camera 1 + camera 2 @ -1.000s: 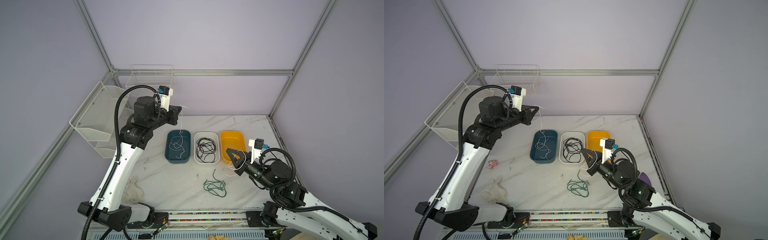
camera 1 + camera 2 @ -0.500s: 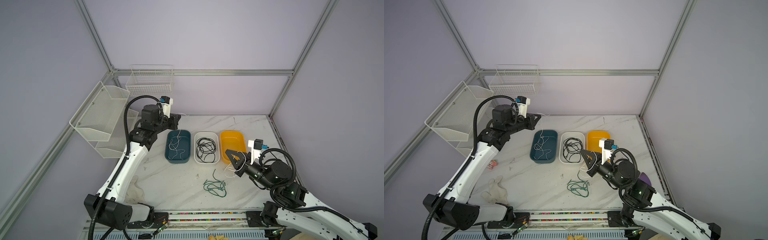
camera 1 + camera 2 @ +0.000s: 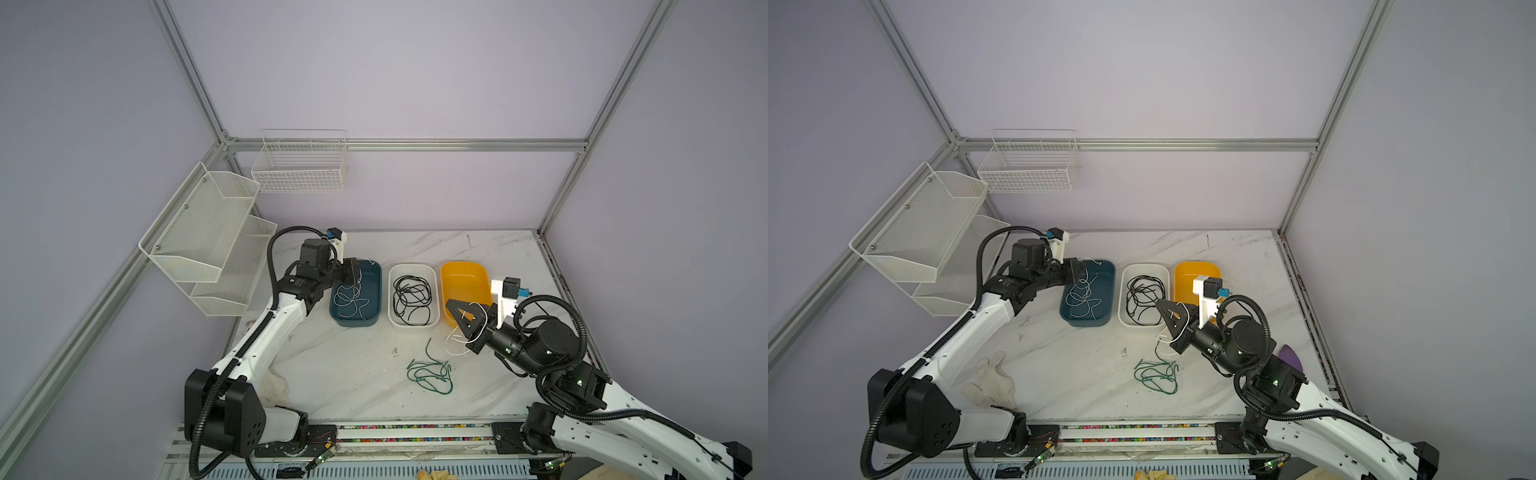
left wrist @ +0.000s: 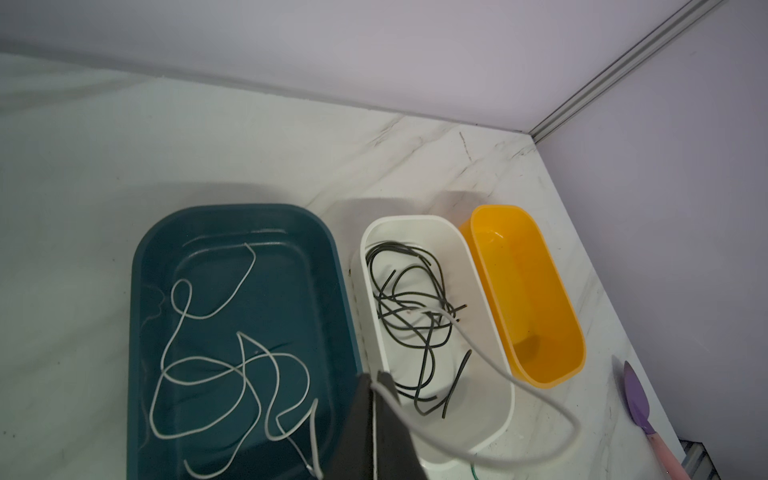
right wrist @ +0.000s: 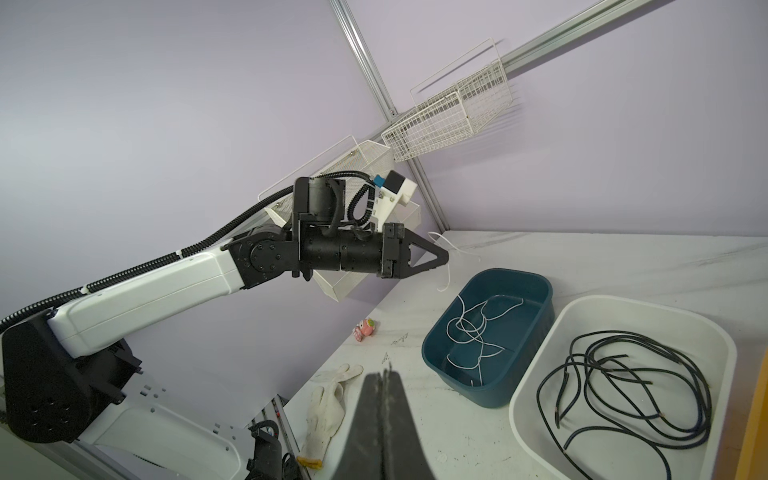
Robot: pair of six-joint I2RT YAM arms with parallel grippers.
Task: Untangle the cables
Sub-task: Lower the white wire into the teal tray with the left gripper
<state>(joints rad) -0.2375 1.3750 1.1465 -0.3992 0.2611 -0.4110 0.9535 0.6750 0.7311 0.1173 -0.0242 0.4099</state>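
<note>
The left arm has swung down from high up and now reaches low over the blue tray; the right arm has not moved. The left gripper has its jaws clamped on a white cable, with the tray directly beneath. The right gripper has its jaws together and a white strand draped over it; I cannot tell if it is pinched. The green cables lie tangled on the tabletop, nearest the right gripper. No writing is readable.

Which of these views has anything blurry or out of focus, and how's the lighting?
Left wrist view: the thin white wire looping off the black left gripper is out of focus. Right wrist view: only the black right gripper blurs. Both top views: even, soft light.
</note>
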